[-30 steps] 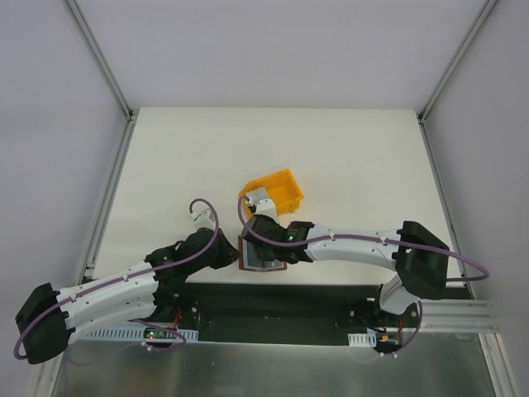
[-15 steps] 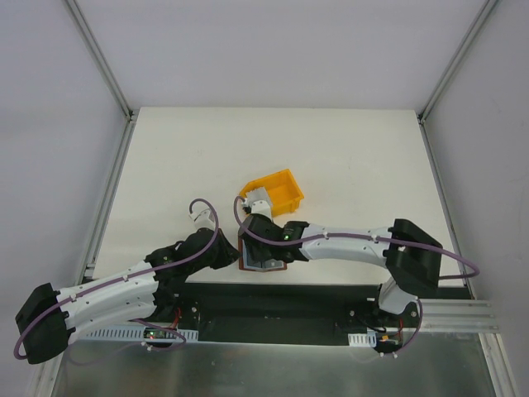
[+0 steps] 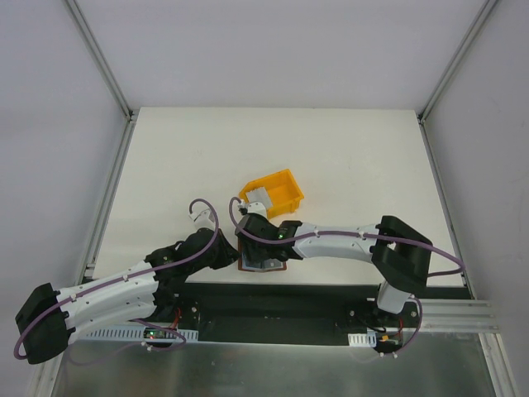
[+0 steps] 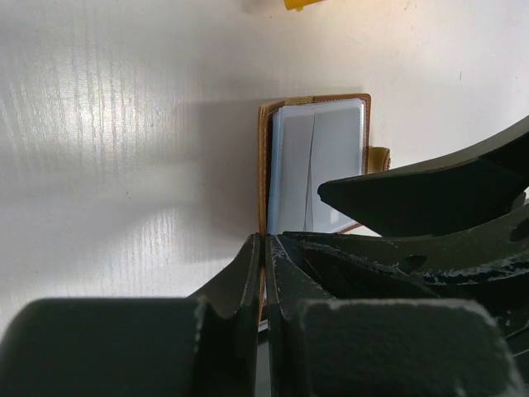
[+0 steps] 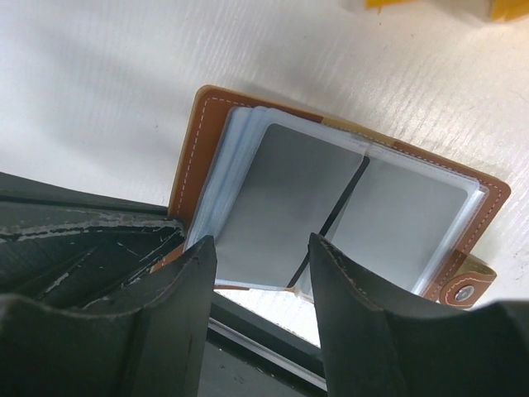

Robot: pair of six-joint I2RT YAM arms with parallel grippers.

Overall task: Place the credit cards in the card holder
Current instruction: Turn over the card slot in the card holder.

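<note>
Brown card holder (image 5: 202,149) lies open on worktop (image 3: 347,157) nr the front edge, clear sleeves (image 5: 397,219) up. L claw (image 4: 264,248) is clamped on its cover edge; R claw (image 5: 263,248) hangs over it, jaws apart, empty. Credit cards (image 3: 260,197) in yellow bin (image 3: 288,190) look thin, stiff, slick: likely best pinched by an edge.

The card holder (image 3: 264,265) lies opened flat on the table (image 3: 347,157), close to the near edge and a little left of centre. The bin (image 3: 289,188) stands just beyond it, slightly to the right, with credit cards (image 3: 259,197) in its left end. The left gripper (image 4: 264,244) sits at the card holder's left edge, with that edge between its fingers. The right gripper (image 5: 260,248) hangs over the open leaves.
</note>
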